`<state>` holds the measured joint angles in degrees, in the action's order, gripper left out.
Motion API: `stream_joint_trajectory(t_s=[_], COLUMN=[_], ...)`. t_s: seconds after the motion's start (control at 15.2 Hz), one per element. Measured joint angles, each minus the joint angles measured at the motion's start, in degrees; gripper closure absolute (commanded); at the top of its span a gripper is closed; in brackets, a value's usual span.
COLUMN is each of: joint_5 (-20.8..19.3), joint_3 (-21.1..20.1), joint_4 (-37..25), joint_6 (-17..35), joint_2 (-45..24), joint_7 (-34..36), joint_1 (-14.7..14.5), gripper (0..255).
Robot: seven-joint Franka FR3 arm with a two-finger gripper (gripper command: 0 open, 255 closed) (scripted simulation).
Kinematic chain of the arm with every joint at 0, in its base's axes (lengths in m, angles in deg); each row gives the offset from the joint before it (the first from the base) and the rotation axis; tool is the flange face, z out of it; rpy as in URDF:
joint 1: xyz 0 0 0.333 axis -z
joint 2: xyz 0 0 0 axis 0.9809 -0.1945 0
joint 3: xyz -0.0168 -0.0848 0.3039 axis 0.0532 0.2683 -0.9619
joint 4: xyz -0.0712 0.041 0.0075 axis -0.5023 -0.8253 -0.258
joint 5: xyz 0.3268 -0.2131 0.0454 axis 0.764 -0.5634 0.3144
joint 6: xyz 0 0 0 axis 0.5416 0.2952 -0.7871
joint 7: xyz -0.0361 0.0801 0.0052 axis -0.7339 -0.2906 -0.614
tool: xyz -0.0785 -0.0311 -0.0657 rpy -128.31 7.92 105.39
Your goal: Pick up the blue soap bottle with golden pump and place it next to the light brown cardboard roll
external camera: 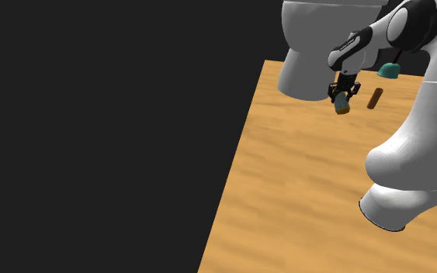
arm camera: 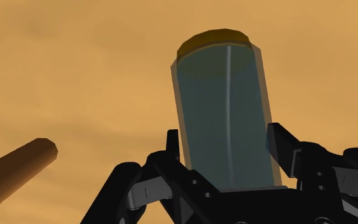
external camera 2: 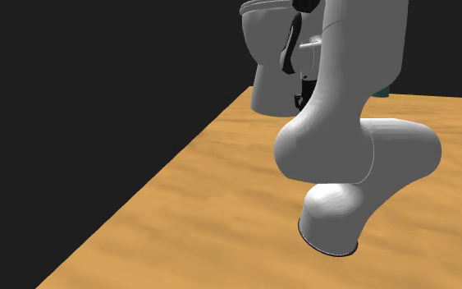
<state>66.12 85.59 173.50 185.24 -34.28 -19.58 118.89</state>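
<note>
Between the two black fingers of the gripper sits the bottle, clasped on both sides of its blue-grey body. Its golden end points away from the hand toward the wooden table. In the shoulder view the gripper hangs low over the table's far part, and the bottle sticks out below it, tilted; whether it touches the wood cannot be told. The brown roll lies on the table just beside the bottle, apart from it, and shows in the wrist view too. Farther back rests a teal thing. A large white rounded object stands at the table's edge, with a black area beyond it.
</note>
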Motion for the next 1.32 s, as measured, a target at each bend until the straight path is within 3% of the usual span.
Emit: stream_joint_trajectory(t_s=[0.4, 0.46, 0.86, 1.32], joint_5=[0.24, 0.23, 0.29, -0.53], joint_3=[-0.04, -0.04, -0.12, -0.04], joint_4=[-0.3, -0.36, 0.1, -1.75], joint_6=[0.46, 0.36, 0.04, -5.88], joint_2=[-0.83, -0.84, -1.26, 2.81], joint_7=[-0.22, -0.17, -0.11, 0.43], joint_1=[0.21, 0.17, 0.13, -0.83], gripper=[255, 0, 0, 0])
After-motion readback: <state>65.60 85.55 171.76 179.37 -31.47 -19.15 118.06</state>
